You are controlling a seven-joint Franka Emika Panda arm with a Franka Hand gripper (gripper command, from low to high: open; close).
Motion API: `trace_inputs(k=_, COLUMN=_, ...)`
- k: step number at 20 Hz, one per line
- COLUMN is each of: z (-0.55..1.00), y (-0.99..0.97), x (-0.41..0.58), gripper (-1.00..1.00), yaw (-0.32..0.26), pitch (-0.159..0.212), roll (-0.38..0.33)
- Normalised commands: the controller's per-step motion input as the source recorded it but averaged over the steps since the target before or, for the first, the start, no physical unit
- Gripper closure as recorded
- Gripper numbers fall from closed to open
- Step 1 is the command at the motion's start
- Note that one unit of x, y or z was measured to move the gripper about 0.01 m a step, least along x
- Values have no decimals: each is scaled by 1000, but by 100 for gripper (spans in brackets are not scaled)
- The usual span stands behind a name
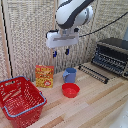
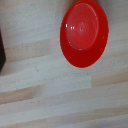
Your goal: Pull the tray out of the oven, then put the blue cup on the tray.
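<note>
Above the table: the gripper (image 1: 60, 52) hung high over the wooden table (image 1: 95, 107), its two fingers pointing down with a gap between them and nothing held; the wrist view looked straight down on the red bowl (image 2: 84, 33), so the arm was probably poised to come down near the cup.
Tray: the oven's open glass door lay flat in front of it, at the exterior view's right, the tray probably still inside and not yet drawn out.
Blue cup: one blue cup (image 1: 69, 75) stood upright on the table, just behind the red bowl and apart from the tray, not yet moved.
Other things: one red basket (image 1: 20, 98) at the exterior view's left, one yellow box (image 1: 44, 76) standing beside the cup.
Counts: one oven, one tray, one cup, one bowl, one basket, one box.
</note>
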Motion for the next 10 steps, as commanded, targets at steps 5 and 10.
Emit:
trace_inputs(k=5, z=-5, y=226, x=121, gripper=-100, yaw=11, pitch=2, roll=-327)
trace_inputs(k=10, z=0, y=127, x=212, gripper=-100, yaw=33, pitch=12, roll=-375)
